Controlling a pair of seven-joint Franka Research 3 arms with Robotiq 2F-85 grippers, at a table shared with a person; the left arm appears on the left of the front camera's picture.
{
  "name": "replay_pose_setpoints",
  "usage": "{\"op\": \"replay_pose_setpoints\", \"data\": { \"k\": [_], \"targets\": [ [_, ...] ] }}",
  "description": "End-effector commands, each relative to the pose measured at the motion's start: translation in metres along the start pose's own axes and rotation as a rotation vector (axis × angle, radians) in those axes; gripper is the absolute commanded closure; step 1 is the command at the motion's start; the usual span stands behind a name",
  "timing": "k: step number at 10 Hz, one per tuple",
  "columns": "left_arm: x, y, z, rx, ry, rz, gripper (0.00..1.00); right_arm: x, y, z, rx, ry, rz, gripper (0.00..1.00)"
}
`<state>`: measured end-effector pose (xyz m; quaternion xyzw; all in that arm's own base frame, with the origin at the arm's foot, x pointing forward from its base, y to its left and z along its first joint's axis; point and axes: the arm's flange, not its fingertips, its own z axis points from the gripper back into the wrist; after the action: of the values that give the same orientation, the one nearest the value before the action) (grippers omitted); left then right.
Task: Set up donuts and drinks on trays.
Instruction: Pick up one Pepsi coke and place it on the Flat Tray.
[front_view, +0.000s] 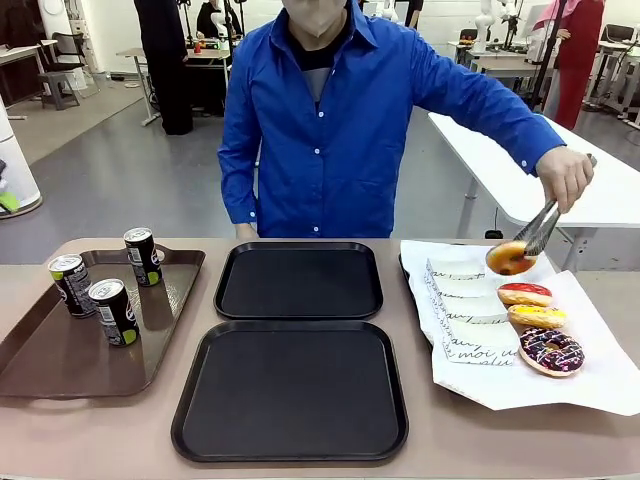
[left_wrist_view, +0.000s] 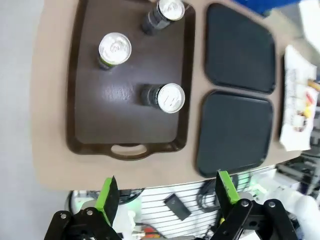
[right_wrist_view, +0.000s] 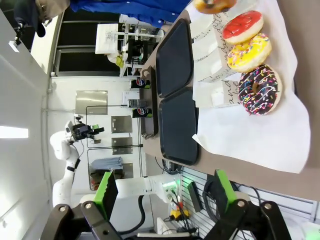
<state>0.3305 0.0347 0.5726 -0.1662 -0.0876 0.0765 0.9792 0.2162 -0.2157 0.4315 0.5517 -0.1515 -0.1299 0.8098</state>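
Observation:
Two black trays lie bare mid-table, one far (front_view: 298, 280) and one near (front_view: 290, 390). Three dark cans (front_view: 72, 284) (front_view: 143, 256) (front_view: 114, 311) stand on a brown tray (front_view: 60, 365) at the left. On white paper at the right lie a red donut (front_view: 525, 294), a yellow donut (front_view: 536, 316) and a chocolate-sprinkle donut (front_view: 551, 351). The person's hand (front_view: 565, 177) holds tongs gripping a golden donut (front_view: 510, 258) just above the paper. My left gripper (left_wrist_view: 167, 195) hangs open high above the table's near edge, short of the cans (left_wrist_view: 167, 97). My right gripper (right_wrist_view: 165, 192) is open, off the table edge near the sprinkle donut (right_wrist_view: 260, 90).
The white paper (front_view: 480, 370) with script print covers the table's right end. A person in a blue shirt stands at the far side. A white table (front_view: 520, 170) stands behind at the right. Both black trays (left_wrist_view: 235, 132) show from above in the left wrist view.

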Motion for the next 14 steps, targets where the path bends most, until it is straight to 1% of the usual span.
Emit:
{"op": "replay_pose_setpoints", "data": {
  "k": [1, 2, 3, 4, 5, 6, 7, 8, 9, 12, 13, 14],
  "targets": [
    [0.017, -0.039, -0.011, 0.120, 0.052, -0.042, 0.00, -0.002, -0.001, 0.001, 0.018, 0.001, 0.005, 0.00],
    [0.021, -0.058, -0.024, 0.154, 0.055, -0.064, 0.00, -0.002, -0.001, 0.001, 0.018, 0.001, 0.005, 0.00],
    [0.023, -0.072, -0.038, 0.181, 0.052, -0.071, 0.00, -0.002, -0.001, 0.001, 0.018, 0.001, 0.005, 0.00],
    [0.029, -0.083, -0.052, 0.208, 0.064, -0.106, 0.00, -0.002, -0.001, 0.001, 0.018, 0.001, 0.005, 0.00],
    [0.035, -0.089, -0.071, 0.234, 0.054, -0.129, 0.00, -0.002, -0.001, 0.001, 0.018, 0.001, 0.005, 0.00],
    [0.042, -0.092, -0.097, 0.275, 0.008, -0.161, 0.00, -0.002, -0.001, 0.001, 0.018, 0.001, 0.005, 0.00],
    [0.044, -0.090, -0.121, 0.326, -0.015, -0.189, 0.00, -0.002, -0.001, 0.001, 0.018, 0.001, 0.005, 0.00],
    [0.043, -0.085, -0.143, 0.349, -0.009, -0.202, 0.00, -0.002, -0.001, 0.001, 0.018, 0.001, 0.005, 0.00],
    [0.042, -0.082, -0.163, 0.297, 0.040, -0.230, 0.00, -0.002, -0.001, 0.001, 0.018, 0.001, 0.005, 0.00],
    [0.045, -0.074, -0.196, 0.258, 0.116, -0.234, 0.00, -0.002, -0.001, 0.001, 0.018, 0.001, 0.005, 0.00],
    [0.044, -0.075, -0.197, 0.259, 0.129, -0.236, 0.00, -0.002, -0.001, 0.001, 0.018, 0.001, 0.005, 0.00],
    [0.036, -0.077, -0.187, 0.300, 0.159, -0.243, 0.00, -0.002, -0.001, 0.001, 0.018, 0.001, 0.005, 0.00]
  ]
}}
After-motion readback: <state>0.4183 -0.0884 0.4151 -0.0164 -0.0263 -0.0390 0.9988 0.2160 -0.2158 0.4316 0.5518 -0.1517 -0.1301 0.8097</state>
